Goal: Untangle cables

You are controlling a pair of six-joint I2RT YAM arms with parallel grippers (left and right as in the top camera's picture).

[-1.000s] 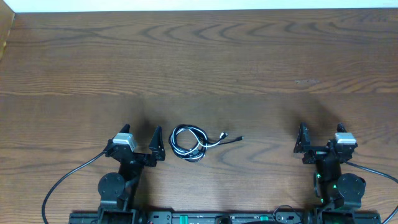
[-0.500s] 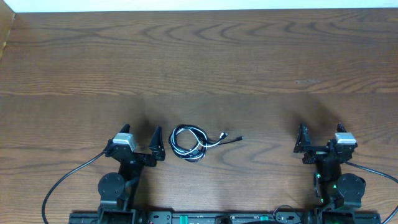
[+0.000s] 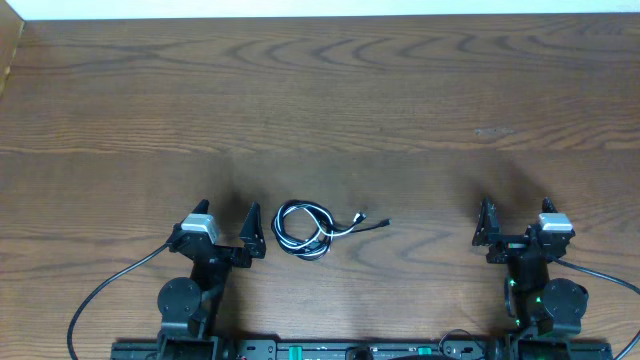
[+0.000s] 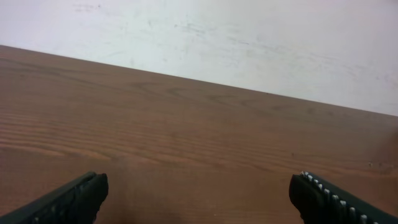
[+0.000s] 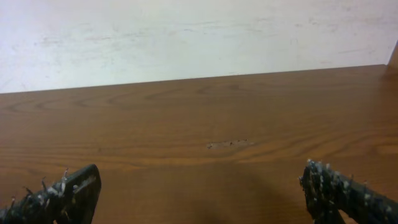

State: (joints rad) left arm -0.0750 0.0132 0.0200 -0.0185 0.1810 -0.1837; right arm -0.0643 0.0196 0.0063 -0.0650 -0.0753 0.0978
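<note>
The cables (image 3: 308,228) lie in a small coiled bundle of black and white cords on the wooden table, near the front and a little left of centre, with plug ends trailing out to the right (image 3: 372,222). My left gripper (image 3: 226,219) sits just left of the bundle, open and empty. My right gripper (image 3: 515,215) rests far to the right, also open with nothing between its fingers. In both wrist views only bare tabletop shows between the left gripper (image 4: 199,190) fingers and the right gripper (image 5: 199,186) fingers; the cables are out of those views.
The wooden table (image 3: 320,110) stretches far back to a white wall (image 4: 217,37). A small scuff (image 5: 229,144) marks the wood ahead of the right gripper. Thick black arm wires (image 3: 110,285) curl by the arm bases at the front edge.
</note>
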